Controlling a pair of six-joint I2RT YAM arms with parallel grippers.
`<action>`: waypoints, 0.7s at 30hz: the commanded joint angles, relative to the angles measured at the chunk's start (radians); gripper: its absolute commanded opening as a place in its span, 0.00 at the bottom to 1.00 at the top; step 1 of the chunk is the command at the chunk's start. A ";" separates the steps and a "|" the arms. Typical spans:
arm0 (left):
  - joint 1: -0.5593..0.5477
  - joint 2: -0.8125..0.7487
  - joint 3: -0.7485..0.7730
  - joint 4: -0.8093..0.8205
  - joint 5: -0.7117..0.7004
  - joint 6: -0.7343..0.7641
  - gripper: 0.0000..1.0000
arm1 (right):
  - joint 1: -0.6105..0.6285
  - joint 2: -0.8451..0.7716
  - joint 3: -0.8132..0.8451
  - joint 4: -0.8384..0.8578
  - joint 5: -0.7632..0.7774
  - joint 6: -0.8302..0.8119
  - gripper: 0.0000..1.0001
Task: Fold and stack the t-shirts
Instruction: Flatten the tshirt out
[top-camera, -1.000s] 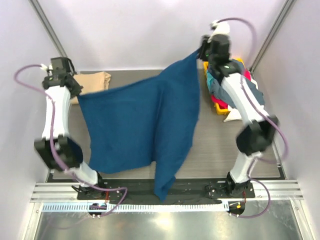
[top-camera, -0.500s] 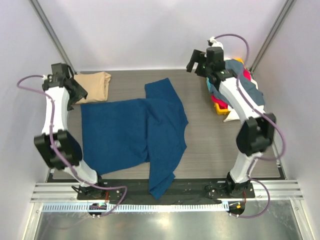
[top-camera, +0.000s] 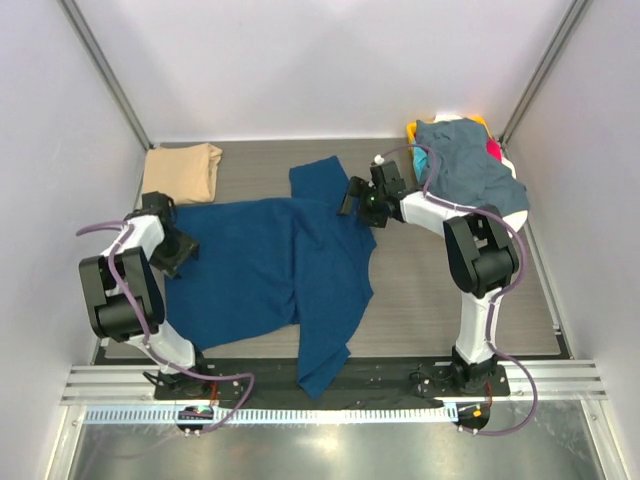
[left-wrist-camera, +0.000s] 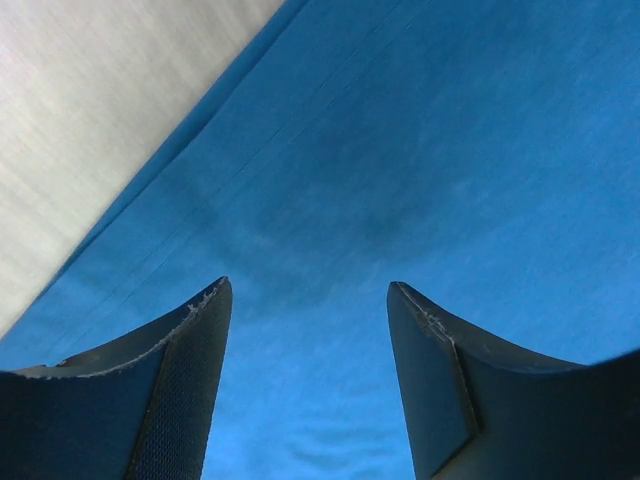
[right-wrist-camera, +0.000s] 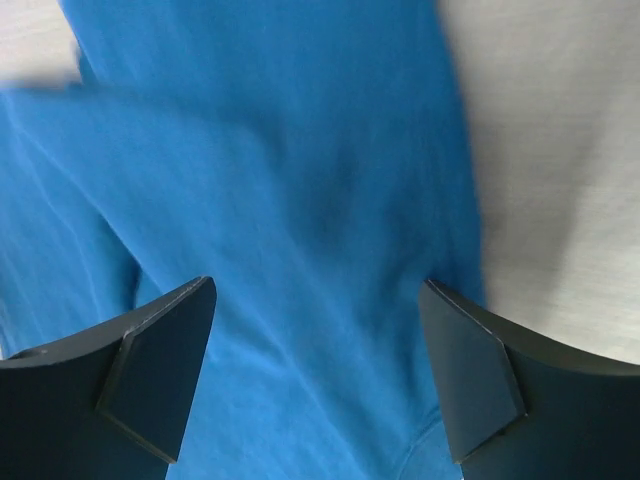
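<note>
Across the middle of the table (top-camera: 430, 290), seen from above, the navy t-shirt (top-camera: 250, 270) lies spread and rumpled, one half lapped over. My left gripper (top-camera: 176, 250) sits at its 9 o'clock edge, my right gripper (top-camera: 352, 200) at 1 o'clock. Left wrist: jaws parted, empty, over blue cloth. Right wrist: likewise.

no readable text, no labels, no brands, no numbers or signs in any view

A slate-blue t-shirt (top-camera: 470, 165) hides most of the yellow basket and red t-shirt (top-camera: 493, 150) beneath. Right wrist view: navy t-shirt (right-wrist-camera: 300, 200) blurred, cut off top and left.
</note>
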 joint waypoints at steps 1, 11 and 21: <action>-0.003 0.021 0.022 0.124 -0.018 -0.040 0.65 | -0.023 0.018 0.039 0.022 0.013 0.003 0.88; -0.094 0.124 0.085 0.159 -0.189 -0.012 0.60 | -0.194 0.203 0.233 -0.145 0.237 -0.074 0.86; -0.293 0.158 0.315 0.035 -0.340 0.040 0.61 | -0.203 0.238 0.520 -0.263 0.130 -0.181 0.82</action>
